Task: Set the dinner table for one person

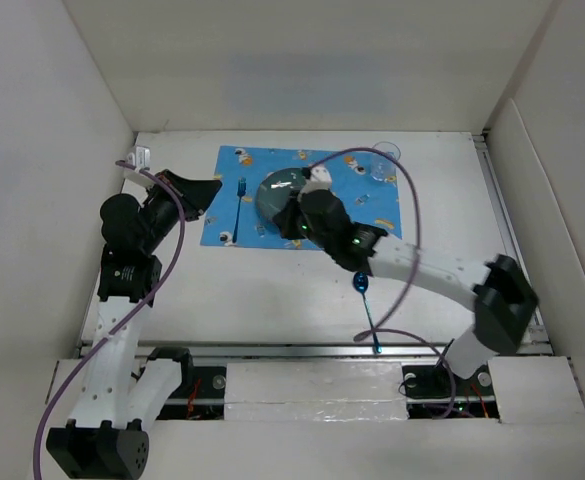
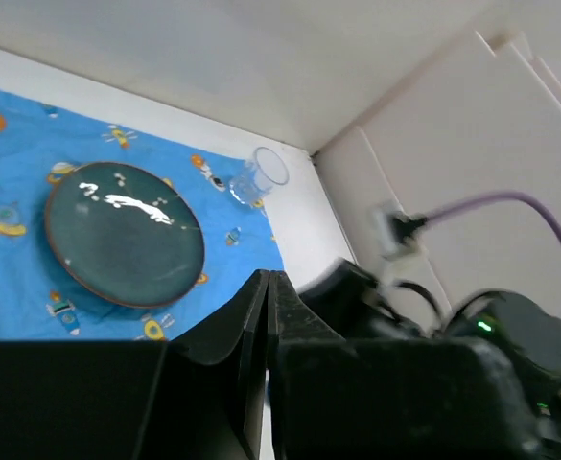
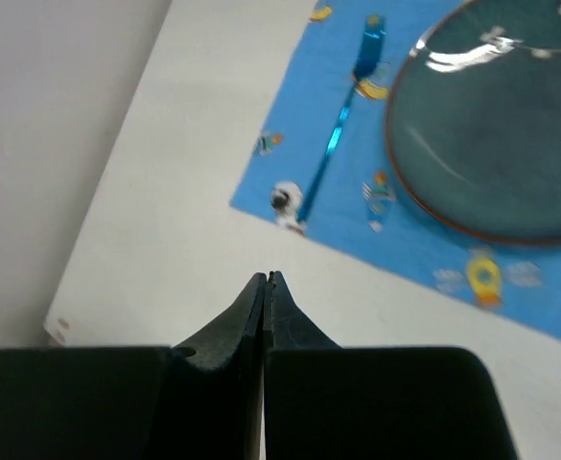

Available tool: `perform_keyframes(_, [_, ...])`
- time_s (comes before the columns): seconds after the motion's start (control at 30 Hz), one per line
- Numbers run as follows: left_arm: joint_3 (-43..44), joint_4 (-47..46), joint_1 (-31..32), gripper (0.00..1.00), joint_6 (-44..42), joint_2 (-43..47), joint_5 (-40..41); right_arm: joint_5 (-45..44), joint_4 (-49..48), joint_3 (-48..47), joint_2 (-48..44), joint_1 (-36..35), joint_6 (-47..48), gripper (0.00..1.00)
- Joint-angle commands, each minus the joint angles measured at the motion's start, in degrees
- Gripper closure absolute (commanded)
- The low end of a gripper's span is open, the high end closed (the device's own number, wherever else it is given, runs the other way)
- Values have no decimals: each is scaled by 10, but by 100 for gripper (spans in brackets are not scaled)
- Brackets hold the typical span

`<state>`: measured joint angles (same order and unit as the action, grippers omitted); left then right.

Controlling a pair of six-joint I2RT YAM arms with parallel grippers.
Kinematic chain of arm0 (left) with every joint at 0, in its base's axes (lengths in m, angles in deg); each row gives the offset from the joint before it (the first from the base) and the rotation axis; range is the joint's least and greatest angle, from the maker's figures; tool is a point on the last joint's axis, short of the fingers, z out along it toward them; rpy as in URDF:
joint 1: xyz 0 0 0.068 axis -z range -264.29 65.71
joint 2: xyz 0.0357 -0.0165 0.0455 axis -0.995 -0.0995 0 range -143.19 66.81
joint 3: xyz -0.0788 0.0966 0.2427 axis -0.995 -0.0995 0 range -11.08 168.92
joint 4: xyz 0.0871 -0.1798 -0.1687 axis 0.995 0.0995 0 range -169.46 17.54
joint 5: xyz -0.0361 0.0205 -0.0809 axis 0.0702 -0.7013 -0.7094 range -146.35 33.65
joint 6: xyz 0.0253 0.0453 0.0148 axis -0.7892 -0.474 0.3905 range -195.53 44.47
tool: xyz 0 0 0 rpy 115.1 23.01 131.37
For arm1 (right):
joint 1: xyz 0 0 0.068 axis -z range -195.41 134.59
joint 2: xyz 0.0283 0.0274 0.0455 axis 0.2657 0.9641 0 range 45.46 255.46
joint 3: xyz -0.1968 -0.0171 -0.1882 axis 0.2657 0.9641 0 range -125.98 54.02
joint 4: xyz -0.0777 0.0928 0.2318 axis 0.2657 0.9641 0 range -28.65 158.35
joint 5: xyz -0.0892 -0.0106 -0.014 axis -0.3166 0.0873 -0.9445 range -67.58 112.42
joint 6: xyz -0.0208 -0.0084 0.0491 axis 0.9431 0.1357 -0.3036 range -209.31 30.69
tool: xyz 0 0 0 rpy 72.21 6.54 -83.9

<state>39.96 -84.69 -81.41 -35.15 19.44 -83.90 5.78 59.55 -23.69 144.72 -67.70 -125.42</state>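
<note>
The white dinner table [image 1: 252,300] carries a blue astronaut placemat [image 1: 377,215]. On the mat are a dark teal plate [image 1: 275,188], a blue fork [image 1: 239,205] left of the plate and a clear glass [image 1: 385,160] at its far right corner. A blue spoon [image 1: 368,308] lies on the bare table near the front edge. My right gripper [image 1: 292,222] is shut and empty, held above the plate's near edge. My left gripper [image 1: 216,185] is shut and empty, just left of the mat. The plate [image 3: 501,144] and fork [image 3: 342,125] show in the right wrist view.
White walls close in the table on the left, back and right. A white camera [image 1: 137,157] with a purple cable sits on my left wrist. In the left wrist view the plate [image 2: 127,235], glass [image 2: 258,177] and right arm [image 2: 491,335] show.
</note>
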Motion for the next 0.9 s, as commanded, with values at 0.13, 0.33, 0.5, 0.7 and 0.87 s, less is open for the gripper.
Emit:
perform_keyframes(0.13, [-10,-84,-1,100,5,14,-87,-63,214,329,-287,-32,-35,100])
perform_keyframes(0.33, [-2,-65,-1,69,-9,24,-70,-54,346,467,-476,-77,-253,72])
perform_keyframes(0.5, [-2,-62,-1,61,-14,21,-65,-82,388,527,-586,-69,-307,41])
perform_keyframes(0.7, [-3,-67,-1,61,-10,25,-67,-31,361,513,-538,39,-199,34])
perform_keyframes(0.87, [-5,-68,-1,61,-9,30,-71,6,320,456,-415,90,-95,35])
